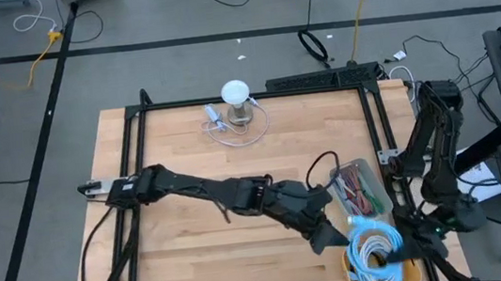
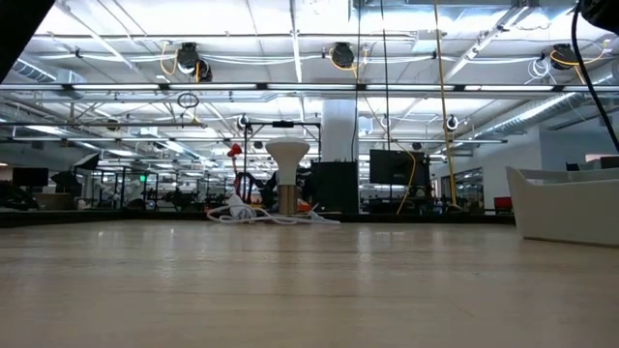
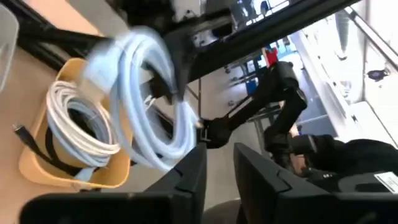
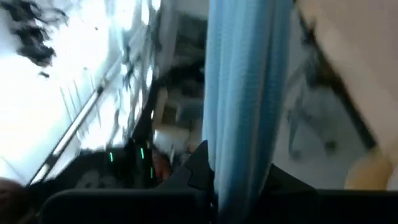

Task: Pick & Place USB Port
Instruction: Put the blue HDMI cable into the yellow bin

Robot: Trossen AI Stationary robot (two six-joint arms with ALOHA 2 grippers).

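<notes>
Your light-blue USB cable coil (image 1: 375, 240) hangs over the yellow bin (image 1: 356, 275) at the surface's (image 1: 197, 251) near right corner, above the white coiled cable (image 3: 74, 124) lying inside. Its loops are spread in an open ring, roughly flat. Your right claw (image 1: 405, 248) is clamped shut on it. Your left claw (image 1: 333, 238) sits just beside it, fingers slightly parted, holding nothing.
</notes>
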